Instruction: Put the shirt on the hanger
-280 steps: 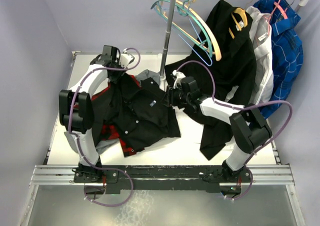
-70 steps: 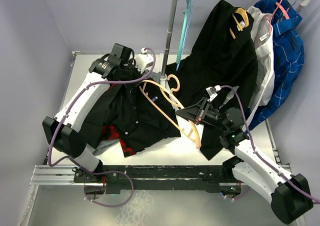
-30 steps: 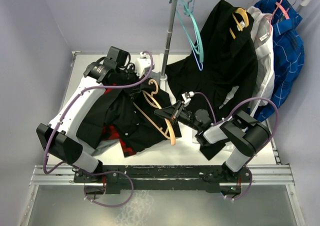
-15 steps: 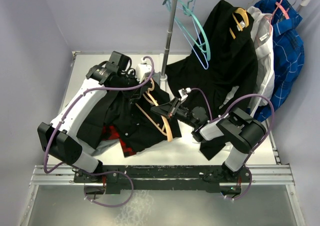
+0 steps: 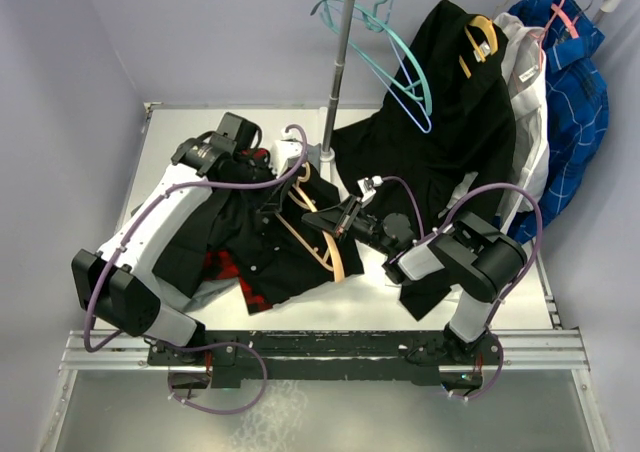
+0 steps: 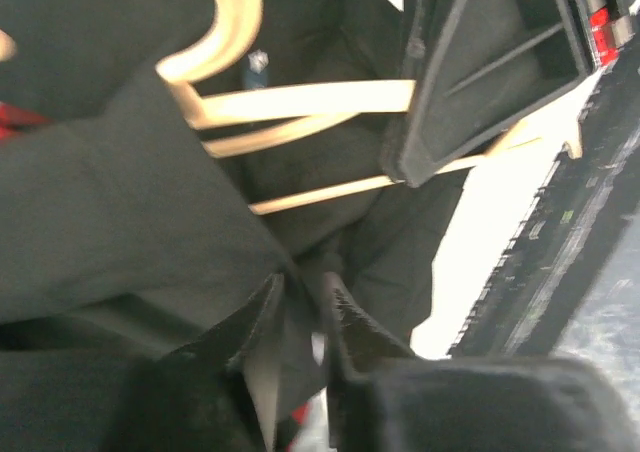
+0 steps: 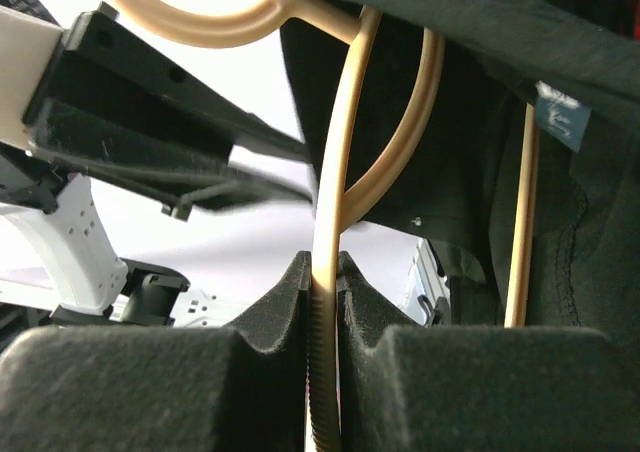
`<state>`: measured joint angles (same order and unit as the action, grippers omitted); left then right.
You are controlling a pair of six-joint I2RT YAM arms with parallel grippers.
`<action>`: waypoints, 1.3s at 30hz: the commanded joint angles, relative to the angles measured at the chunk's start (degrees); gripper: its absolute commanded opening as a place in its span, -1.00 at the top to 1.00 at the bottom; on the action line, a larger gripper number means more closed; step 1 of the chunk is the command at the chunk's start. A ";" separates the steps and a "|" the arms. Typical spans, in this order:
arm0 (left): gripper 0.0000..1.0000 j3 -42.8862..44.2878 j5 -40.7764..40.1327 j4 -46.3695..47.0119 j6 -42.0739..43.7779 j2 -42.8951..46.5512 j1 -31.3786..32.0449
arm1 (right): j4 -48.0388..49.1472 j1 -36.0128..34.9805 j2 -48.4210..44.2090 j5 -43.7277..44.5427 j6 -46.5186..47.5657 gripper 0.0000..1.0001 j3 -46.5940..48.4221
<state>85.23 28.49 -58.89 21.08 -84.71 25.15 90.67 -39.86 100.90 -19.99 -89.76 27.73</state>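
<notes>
On the left side, the left gripper [image 6: 298, 284] has its two fingers almost together, with a fold of black cloth pinched between them. This cloth belongs to the black long-sleeved button-up shirt [image 5: 265, 237], which lies crumpled on the white table [image 5: 370, 294], on top of a red-and-black plaid shirt [image 5: 225, 267].

In the middle is the light tan wooden hanger [image 5: 322, 250]. It lies over the black shirt near the collar. In the right wrist view one of its curved shoulders goes under the edge of the cloth, and the hook is outside.

To the right, the right gripper [image 7: 322, 272] is clamped tightly on one wooden arm of the hanger.

I judge that the step in hand is feeding the hanger into the neck opening. The next move probably needs the left gripper to hold the collar up and open while the right one pushes the hanger shoulder deeper, toward the sleeve.

A small pale blue neck label [image 7: 560, 112] shows a white mark, but I cannot read it.
</notes>
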 commanded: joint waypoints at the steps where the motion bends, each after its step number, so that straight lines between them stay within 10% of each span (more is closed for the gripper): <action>1: 0.03 -1.65 5.42 -2.26 2.91 1.24 -0.01 | 17.78 0.87 0.59 3.44 1.49 1.00 1.77; 3: -0.67 -0.61 7.81 -4.72 9.00 1.05 -0.01 | 17.79 0.80 1.05 3.45 1.81 1.00 1.29; 10: -0.80 -0.90 19.08 -13.76 52.68 6.48 -7.20 | 17.78 0.84 1.76 4.16 3.09 1.00 -0.25; 20: -0.84 21.07 27.91 -29.79 77.82 -21.02 -15.03 | 17.78 0.91 2.88 4.36 4.01 1.00 -0.17; 39: -0.99 41.23 31.24 -29.86 73.28 -40.57 -14.87 | 17.78 0.87 5.77 1.64 6.25 1.00 2.55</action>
<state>125.69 55.44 -86.96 94.94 -124.62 10.15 92.20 -39.42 105.16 -19.03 -85.95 27.90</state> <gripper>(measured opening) 0.992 0.120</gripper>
